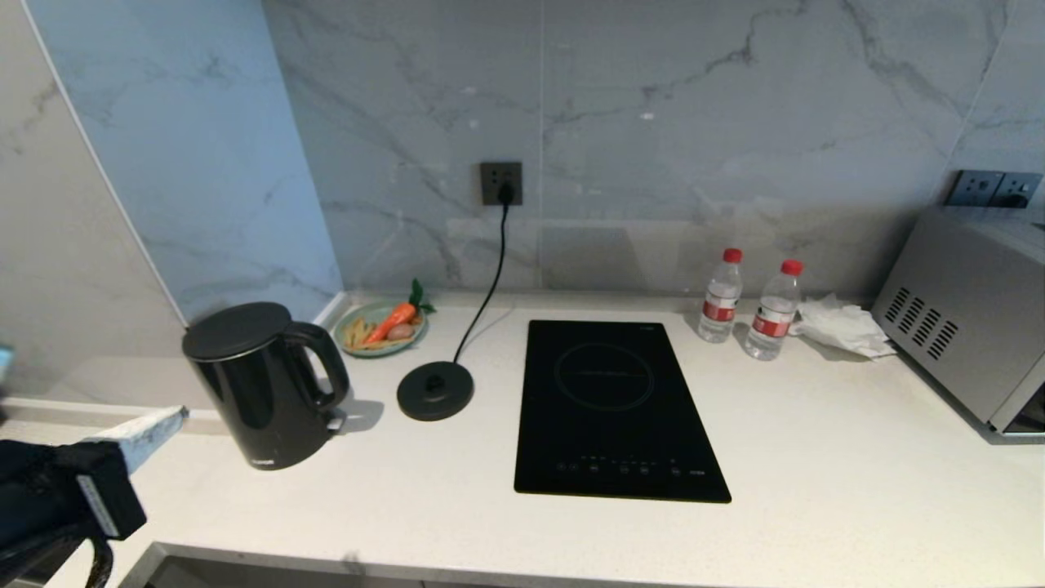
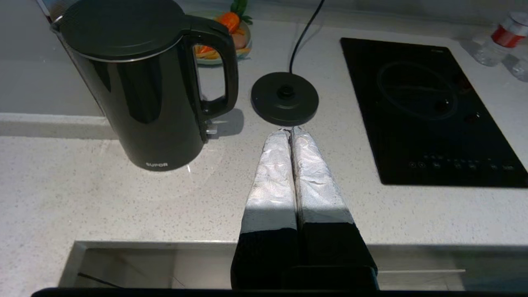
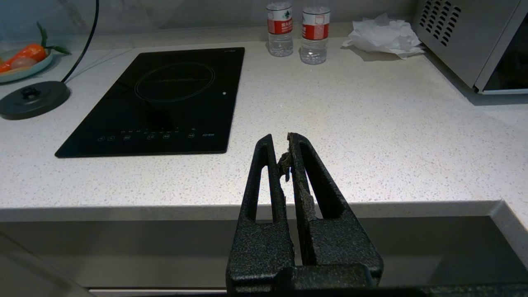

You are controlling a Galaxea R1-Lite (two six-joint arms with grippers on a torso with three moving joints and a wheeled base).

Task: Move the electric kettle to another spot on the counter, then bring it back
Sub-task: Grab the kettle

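Kitchen scene: a glossy black tapered electric kettle [image 1: 265,384] with a flat matte lid stands upright on the white speckled stone counter [image 1: 816,457], off its flat round black corded base disc [image 1: 436,390], which lies just beside it, between the kettle and an inset black glass induction hob [image 1: 616,408]. The left gripper [image 2: 291,131], fingers pressed together and empty, hovers above the counter's front edge near the kettle. The right gripper [image 3: 280,142], also closed and empty, hangs at the counter's front edge.

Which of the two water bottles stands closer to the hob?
The left water bottle, nearer the induction hob; the other bottle stands farther right, beside the crumpled tissue.
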